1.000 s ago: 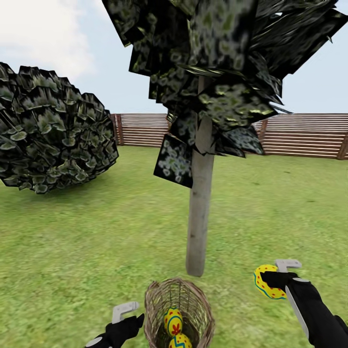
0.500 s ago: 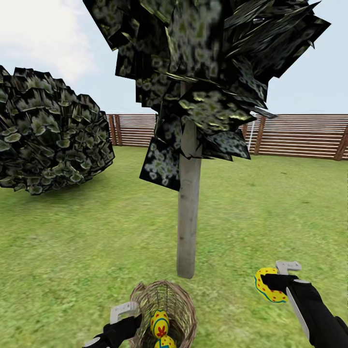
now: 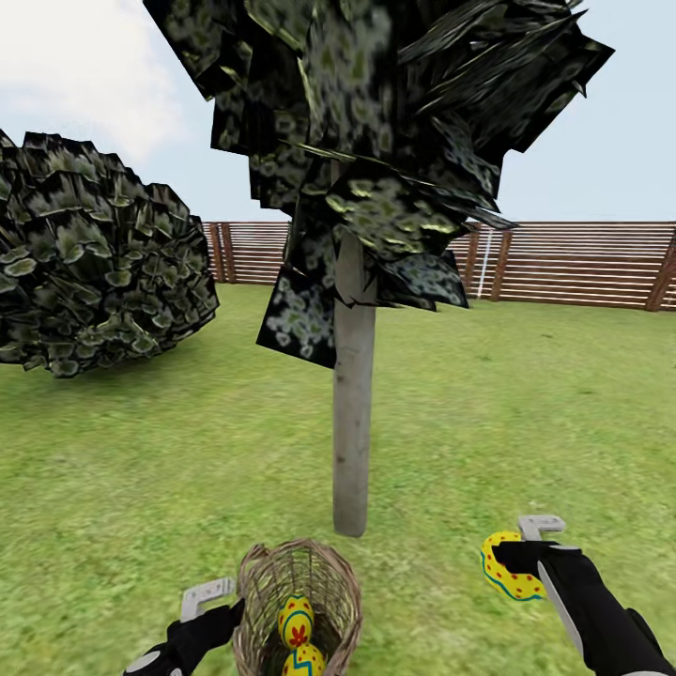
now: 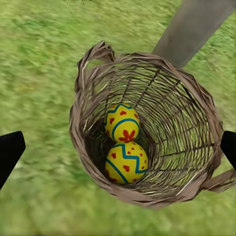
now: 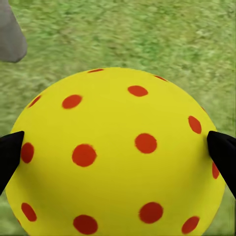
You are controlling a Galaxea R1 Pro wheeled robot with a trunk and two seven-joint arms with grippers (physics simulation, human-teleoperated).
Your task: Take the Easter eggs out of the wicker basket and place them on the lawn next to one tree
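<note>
Two eggs in basket, one gripped

My right arm reaches forward low on my right side, its black forearm angled up toward the wrist. The right gripper is clamped on a spotted egg, one black fingertip pressing each flank, the egg bulging ahead of the jaws. My left arm sits lower, and the left gripper has its jaws spread wide, nothing between them, fingertips well apart.
</note>
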